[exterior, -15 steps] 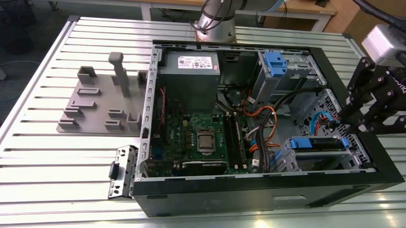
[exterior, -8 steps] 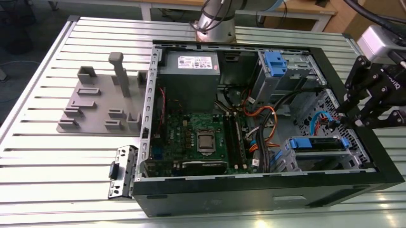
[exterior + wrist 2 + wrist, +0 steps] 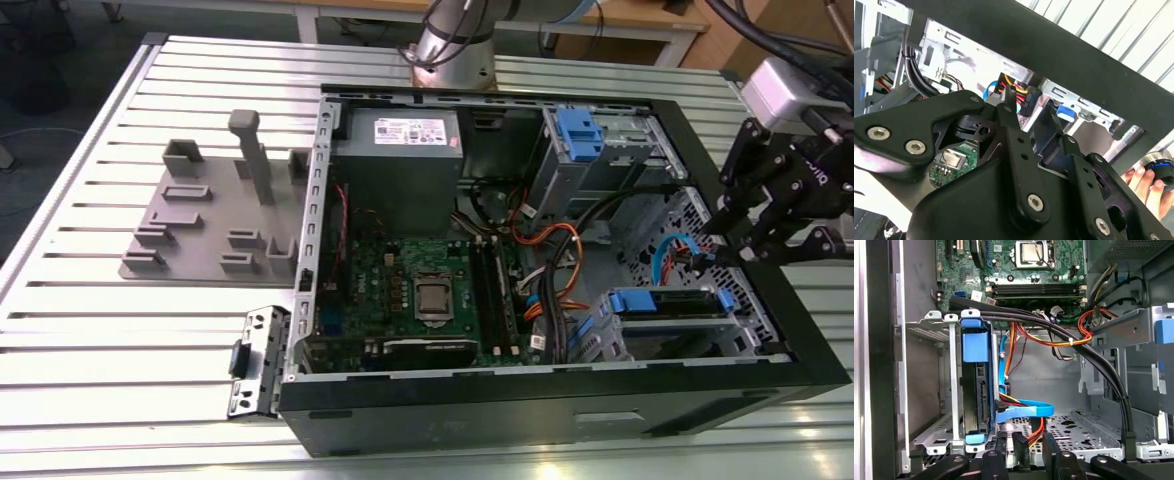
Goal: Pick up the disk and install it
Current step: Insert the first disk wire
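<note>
The disk (image 3: 667, 302), framed by its bright blue bracket, sits in the grey drive cage (image 3: 627, 335) at the near corner of the open computer case on the exterior view's right. In the first wrist view the disk (image 3: 976, 390) stands on edge inside that cage (image 3: 929, 390), with a blue data cable (image 3: 1021, 412) and coloured power wires loose beside it. My gripper (image 3: 714, 255) hangs above the case's right wall, apart from the disk. In the first wrist view my gripper (image 3: 1035, 447) is open by a narrow gap with nothing in it.
A grey power supply (image 3: 396, 150), a green motherboard (image 3: 414, 290) and a second cage with a blue latch (image 3: 581, 130) fill the case. Black cable bundles (image 3: 1094, 360) cross the interior. A grey fixture (image 3: 200, 215) stands on the slatted table. A hand (image 3: 1141, 182) is beside the case.
</note>
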### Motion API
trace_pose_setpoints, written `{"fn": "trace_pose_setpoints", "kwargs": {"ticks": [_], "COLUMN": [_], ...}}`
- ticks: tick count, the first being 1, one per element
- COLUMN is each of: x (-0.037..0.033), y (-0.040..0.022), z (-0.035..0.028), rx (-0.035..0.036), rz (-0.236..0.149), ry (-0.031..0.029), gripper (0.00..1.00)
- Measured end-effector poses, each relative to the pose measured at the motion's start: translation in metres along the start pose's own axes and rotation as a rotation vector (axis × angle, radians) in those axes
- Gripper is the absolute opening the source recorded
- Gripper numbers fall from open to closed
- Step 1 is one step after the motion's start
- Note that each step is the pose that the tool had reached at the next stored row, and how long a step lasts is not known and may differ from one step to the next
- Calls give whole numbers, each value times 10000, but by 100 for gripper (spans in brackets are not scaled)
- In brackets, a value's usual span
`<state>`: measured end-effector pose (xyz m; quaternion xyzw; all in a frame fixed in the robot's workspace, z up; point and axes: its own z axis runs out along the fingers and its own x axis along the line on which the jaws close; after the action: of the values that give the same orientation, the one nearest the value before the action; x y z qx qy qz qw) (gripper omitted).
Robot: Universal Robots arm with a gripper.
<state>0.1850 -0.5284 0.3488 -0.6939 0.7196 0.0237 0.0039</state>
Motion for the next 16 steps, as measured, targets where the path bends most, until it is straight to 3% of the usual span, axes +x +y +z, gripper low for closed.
{"fn": "trace_pose_setpoints", "kwargs": {"ticks": [3,13,16], "x": [-5,-5,-4], "y": [-2,-2,-2], "z": [12,13,12], "rx": [1,0,0], "rz": [-40,-41,-40], "ry": [62,74,80], "gripper": [41,40,22]}}
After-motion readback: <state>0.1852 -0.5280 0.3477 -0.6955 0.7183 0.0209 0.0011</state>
